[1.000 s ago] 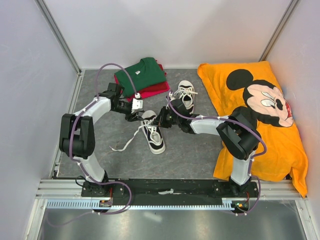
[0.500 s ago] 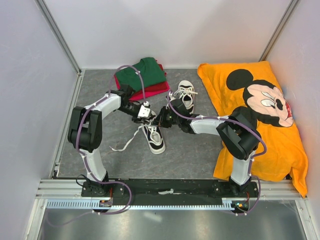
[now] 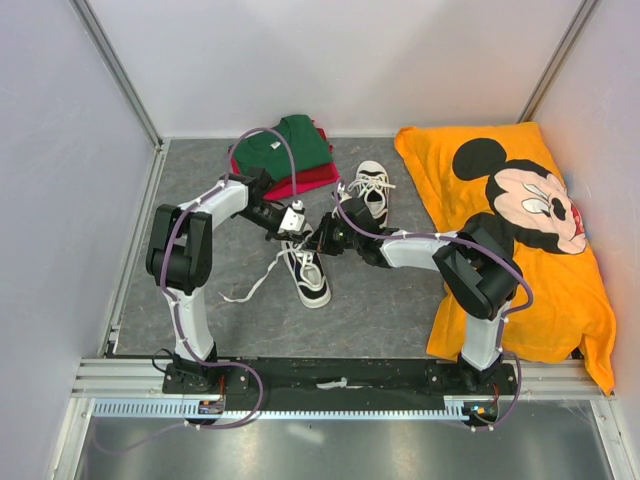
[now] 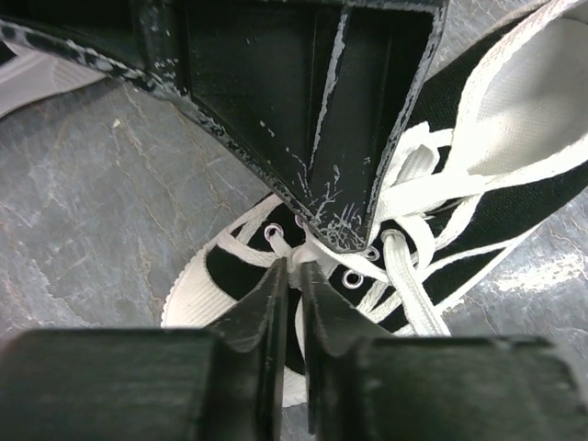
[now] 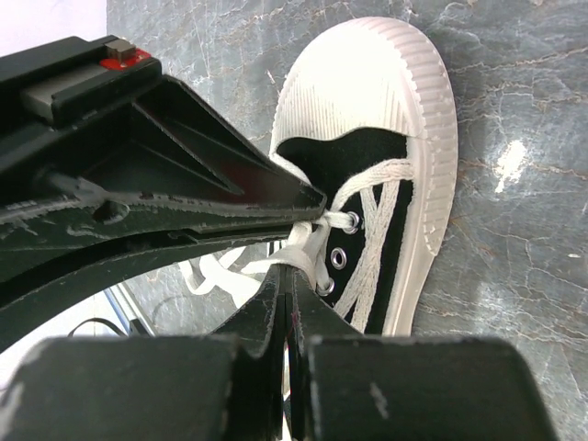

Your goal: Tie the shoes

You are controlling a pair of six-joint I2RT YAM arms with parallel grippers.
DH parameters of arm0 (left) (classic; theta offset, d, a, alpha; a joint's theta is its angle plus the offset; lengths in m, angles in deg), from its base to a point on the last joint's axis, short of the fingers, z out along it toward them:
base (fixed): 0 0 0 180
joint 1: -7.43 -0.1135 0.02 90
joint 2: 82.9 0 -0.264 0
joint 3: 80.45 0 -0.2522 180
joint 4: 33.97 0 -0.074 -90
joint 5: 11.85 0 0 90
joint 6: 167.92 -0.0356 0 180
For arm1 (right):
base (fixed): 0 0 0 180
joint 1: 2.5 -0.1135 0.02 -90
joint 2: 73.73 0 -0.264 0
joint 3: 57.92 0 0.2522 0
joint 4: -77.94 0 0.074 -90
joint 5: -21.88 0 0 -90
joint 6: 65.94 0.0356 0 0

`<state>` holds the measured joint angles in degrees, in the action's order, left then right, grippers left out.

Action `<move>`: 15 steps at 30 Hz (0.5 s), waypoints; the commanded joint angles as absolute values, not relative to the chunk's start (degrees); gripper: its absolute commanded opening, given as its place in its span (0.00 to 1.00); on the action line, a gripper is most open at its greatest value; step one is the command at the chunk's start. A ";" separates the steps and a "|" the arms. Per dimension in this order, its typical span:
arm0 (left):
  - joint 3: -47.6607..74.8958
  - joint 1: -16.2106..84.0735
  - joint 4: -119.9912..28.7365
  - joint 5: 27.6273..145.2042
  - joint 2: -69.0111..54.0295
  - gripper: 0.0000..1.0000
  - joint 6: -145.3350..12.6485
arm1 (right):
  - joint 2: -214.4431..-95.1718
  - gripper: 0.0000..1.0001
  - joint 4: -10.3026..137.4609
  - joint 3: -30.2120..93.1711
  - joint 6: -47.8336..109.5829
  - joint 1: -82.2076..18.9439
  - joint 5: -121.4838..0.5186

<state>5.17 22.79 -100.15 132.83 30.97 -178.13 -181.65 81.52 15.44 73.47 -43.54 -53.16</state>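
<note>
One black shoe (image 3: 308, 272) with a white toe cap lies mid-counter, and its twin (image 3: 372, 188) sits just behind it to the right. The counter (image 3: 380, 300) is grey and marbled, boxed in by plain white walls (image 3: 340, 60) with metal posts at the corners. The left fingers (image 4: 278, 294) pinch the white lace (image 4: 317, 250) at the eyelets. The right fingers (image 5: 276, 299), pressed together, nip the lace right beside them. A folded green shirt (image 3: 285, 142) lies on a red one (image 3: 305, 182) at the back. On the right, an orange shirt (image 3: 560, 300) shows Mickey Mouse.

Black near shoe (image 3: 308, 272), white laces (image 3: 248, 288) trailing; far shoe (image 3: 372, 188) behind.
</note>
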 commanded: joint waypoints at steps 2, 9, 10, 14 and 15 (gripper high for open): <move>1.77 23.08 -105.64 131.51 31.71 0.04 -182.86 | -180.87 0.00 84.04 15.00 71.87 -43.46 -52.48; 2.91 21.32 -107.32 132.38 28.99 0.01 -183.92 | -179.46 0.04 82.37 15.00 70.47 -43.20 -52.13; 2.91 20.97 -107.15 132.38 28.90 0.01 -183.40 | -179.29 0.04 82.37 14.91 70.38 -43.29 -52.13; 4.31 19.74 -104.08 133.35 27.41 0.02 -181.55 | -178.93 0.01 82.54 14.73 69.50 -43.20 -52.30; 4.66 19.56 -103.29 133.44 27.06 0.02 -181.20 | -178.93 0.00 82.72 14.65 69.06 -43.20 -52.30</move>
